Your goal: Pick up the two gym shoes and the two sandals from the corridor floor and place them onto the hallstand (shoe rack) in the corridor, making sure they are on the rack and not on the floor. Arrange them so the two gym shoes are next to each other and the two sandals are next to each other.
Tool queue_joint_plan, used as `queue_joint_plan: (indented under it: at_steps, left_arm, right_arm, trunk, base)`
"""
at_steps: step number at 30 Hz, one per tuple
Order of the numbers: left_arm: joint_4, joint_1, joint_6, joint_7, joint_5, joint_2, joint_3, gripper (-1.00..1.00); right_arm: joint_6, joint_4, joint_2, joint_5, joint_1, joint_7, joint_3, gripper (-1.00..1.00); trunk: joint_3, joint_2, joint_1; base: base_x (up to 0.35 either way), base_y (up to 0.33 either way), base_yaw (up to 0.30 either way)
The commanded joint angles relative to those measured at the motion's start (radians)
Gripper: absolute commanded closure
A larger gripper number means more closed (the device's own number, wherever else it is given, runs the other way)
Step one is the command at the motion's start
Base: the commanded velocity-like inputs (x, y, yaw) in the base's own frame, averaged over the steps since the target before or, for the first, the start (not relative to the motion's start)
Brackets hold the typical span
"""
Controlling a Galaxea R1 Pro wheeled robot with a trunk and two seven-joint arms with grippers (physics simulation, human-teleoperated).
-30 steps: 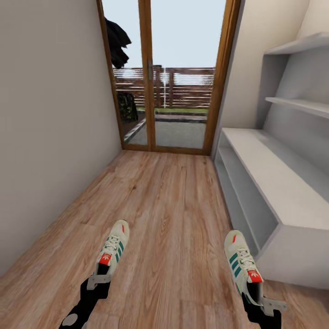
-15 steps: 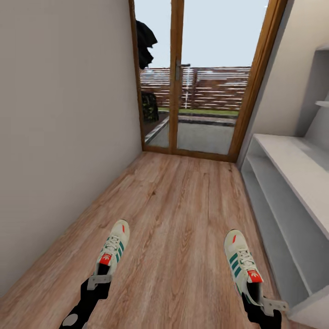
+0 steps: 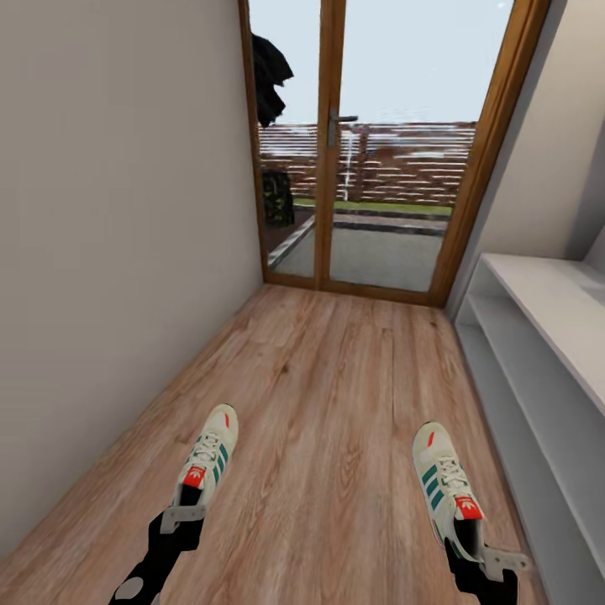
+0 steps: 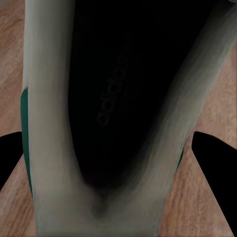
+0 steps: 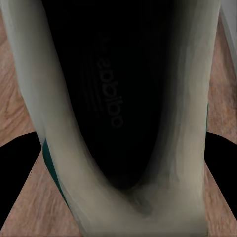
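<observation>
Two cream-white gym shoes with teal stripes hang above the corridor floor [image 3: 336, 370], toes pointing toward the door. My left gripper [image 3: 180, 514] is shut on the heel of the left gym shoe [image 3: 210, 454]. My right gripper [image 3: 481, 555] is shut on the heel of the right gym shoe [image 3: 444, 479]. In the left wrist view, the shoe's dark opening [image 4: 118, 98] sits between black fingers [image 4: 215, 158]. The right wrist view shows the other shoe's opening [image 5: 116, 98] the same way. The pale grey hallstand [image 3: 546, 311] runs along the right wall. The sandals are out of view.
A wood-framed glass door [image 3: 336, 151] closes the corridor's far end. A plain wall [image 3: 109, 252] stands close on the left. Bare wood planks stretch between the wall and the hallstand's open shelf rows [image 3: 512, 378].
The whole picture has shifted, so the camera turned left: door and hallstand slid rightward, and the wall shelves left the frame. Both grippers keep the shoes at the same spots.
</observation>
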Motion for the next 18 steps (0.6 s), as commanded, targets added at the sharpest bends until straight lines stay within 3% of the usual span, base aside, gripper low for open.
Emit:
queue_joint_plan:
  at_steps: [1, 10, 18]
  left_arm:
    - [0.001, -0.001, -0.003, -0.008, -0.007, -0.001, 0.009, 1.00]
    - [0.001, -0.001, -0.003, -0.008, -0.007, -0.001, 0.009, 1.00]
    - [0.001, -0.001, -0.003, -0.008, -0.007, -0.001, 0.009, 1.00]
  right_arm:
    - [-0.003, 0.000, 0.001, 0.004, -0.001, 0.009, -0.007, 1.00]
    - [-0.003, 0.000, 0.001, 0.004, -0.001, 0.008, -0.007, 1.00]
    - [-0.003, 0.001, 0.001, 0.004, -0.001, 0.008, -0.007, 1.00]
  trunk:
    - [-0.001, 0.000, 0.000]
    - [-0.001, 0.000, 0.000]
    - [-0.001, 0.000, 0.000]
  base:
    - [0.338, 0.041, 0.001]
    - [0.338, 0.079, 0.000]
    - [0.322, 0.166, -0.023]
